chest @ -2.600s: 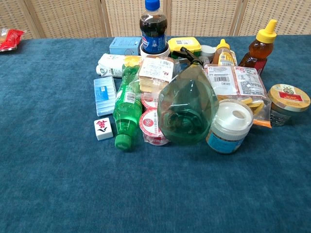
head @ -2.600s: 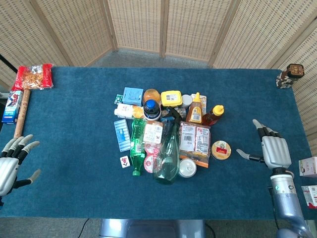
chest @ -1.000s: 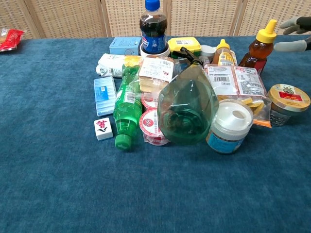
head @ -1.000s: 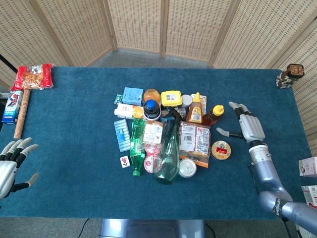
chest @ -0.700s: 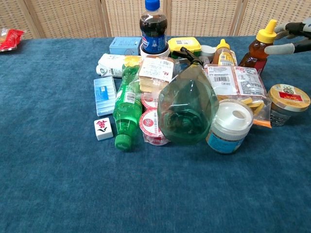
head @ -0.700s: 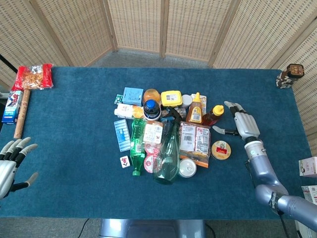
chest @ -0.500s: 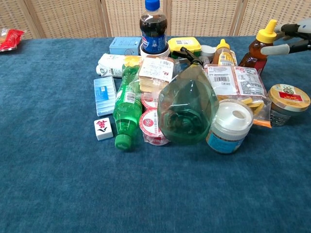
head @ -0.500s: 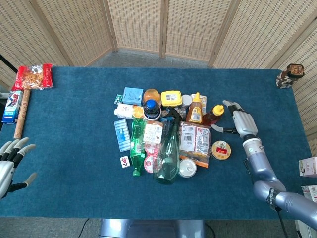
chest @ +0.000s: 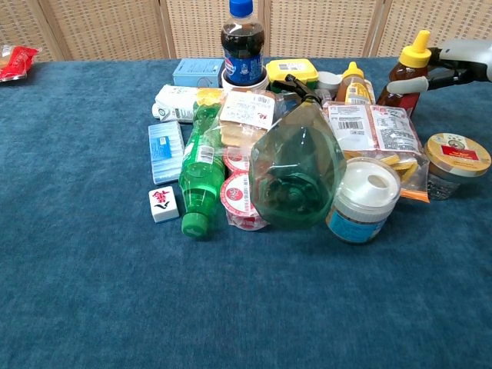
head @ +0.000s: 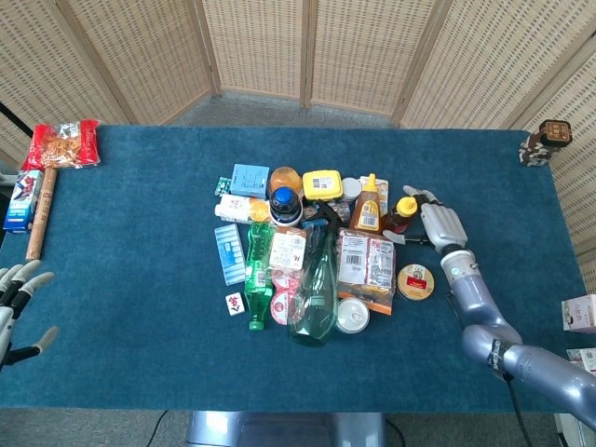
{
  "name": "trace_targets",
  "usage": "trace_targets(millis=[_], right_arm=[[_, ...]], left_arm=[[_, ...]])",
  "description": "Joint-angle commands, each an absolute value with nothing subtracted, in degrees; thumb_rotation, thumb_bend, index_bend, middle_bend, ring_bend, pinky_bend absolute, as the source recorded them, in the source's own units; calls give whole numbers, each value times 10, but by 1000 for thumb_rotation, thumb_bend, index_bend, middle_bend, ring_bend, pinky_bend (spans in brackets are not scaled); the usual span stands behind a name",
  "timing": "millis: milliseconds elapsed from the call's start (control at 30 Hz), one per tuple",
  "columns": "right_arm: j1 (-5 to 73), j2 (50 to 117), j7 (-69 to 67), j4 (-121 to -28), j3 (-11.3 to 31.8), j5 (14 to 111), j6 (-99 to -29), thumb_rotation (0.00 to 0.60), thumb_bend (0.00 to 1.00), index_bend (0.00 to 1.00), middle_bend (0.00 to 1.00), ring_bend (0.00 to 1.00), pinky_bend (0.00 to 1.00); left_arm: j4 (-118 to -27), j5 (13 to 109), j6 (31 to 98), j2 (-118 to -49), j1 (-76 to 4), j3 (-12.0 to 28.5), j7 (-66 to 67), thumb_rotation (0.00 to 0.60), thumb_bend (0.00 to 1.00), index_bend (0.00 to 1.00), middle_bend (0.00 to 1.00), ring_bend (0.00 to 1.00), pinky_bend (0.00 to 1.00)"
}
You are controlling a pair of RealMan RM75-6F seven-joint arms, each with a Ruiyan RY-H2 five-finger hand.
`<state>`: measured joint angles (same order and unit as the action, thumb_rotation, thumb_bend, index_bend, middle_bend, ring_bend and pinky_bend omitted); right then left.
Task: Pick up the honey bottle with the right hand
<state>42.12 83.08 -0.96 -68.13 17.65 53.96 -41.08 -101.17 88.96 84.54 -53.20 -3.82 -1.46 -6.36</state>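
Observation:
The honey bottle (head: 401, 213) (chest: 403, 74), amber with a yellow cap, stands at the right rear of the pile of groceries on the blue table. My right hand (head: 436, 223) (chest: 455, 64) has come in from the bottle's right and is open around it. The thumb lies across the bottle's front and the fingers (chest: 443, 54) reach past its neck. The bottle's base is still on the table. My left hand (head: 13, 314) hangs open at the table's near-left edge, holding nothing, and shows only in the head view.
Right beside the honey stand an orange-capped squeeze bottle (head: 368, 207), a packet of snacks (head: 365, 262) and a round gold-lidded jar (head: 415, 281). A cola bottle (chest: 242, 44), a green spray bottle (chest: 296, 171) and a green drink bottle (chest: 198, 178) fill the pile's middle.
My right hand has travelled left and away from me to the honey bottle and spread its thumb and fingers round it. The bottle has shifted slightly left. The left hand has slid a little to the left.

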Motion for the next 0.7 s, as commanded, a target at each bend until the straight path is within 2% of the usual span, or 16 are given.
trace_targets(millis=[33,133,233,300,367,433,533,700], right_arm=[[428,840,-8,-669,178,534,-409,276,62,0,40,112,248],[432,847,-16,-660,185,523,-405,315,61,0,239,328,344],[430,854,-31,-651,191,529,-419,429,61,20,510,649,505],[427,863,-38,-639,193,540,-440,502,61,143,689,864,637],[423,866,-51,-632,196,547,-450,534,61,242,791,967,712],[419,866,-60,-629,197,553,-456,566,61,297,853,1000,759],[410,865,-75,-626,200,561,-470,599,61,333,893,1000,791],[393,857,-94,-636,202,577,-499,600,62,338,897,1000,798]], left_arm=[[-1011,889,847,-532,-37,-15,-65,600,346,171,15,0,0],[-1009,888,848,-533,-34,-15,-67,600,347,170,16,0,0],[-1007,887,850,-533,-32,-15,-68,600,347,171,15,0,0],[-1006,886,851,-533,-31,-14,-70,600,346,170,15,0,0],[-1005,886,852,-533,-31,-13,-70,600,346,169,14,0,0],[-1005,885,851,-533,-31,-13,-70,600,348,170,14,0,0],[-1004,885,849,-535,-31,-13,-70,600,346,170,14,0,0],[-1002,885,844,-538,-35,-12,-69,600,346,169,14,0,0]])
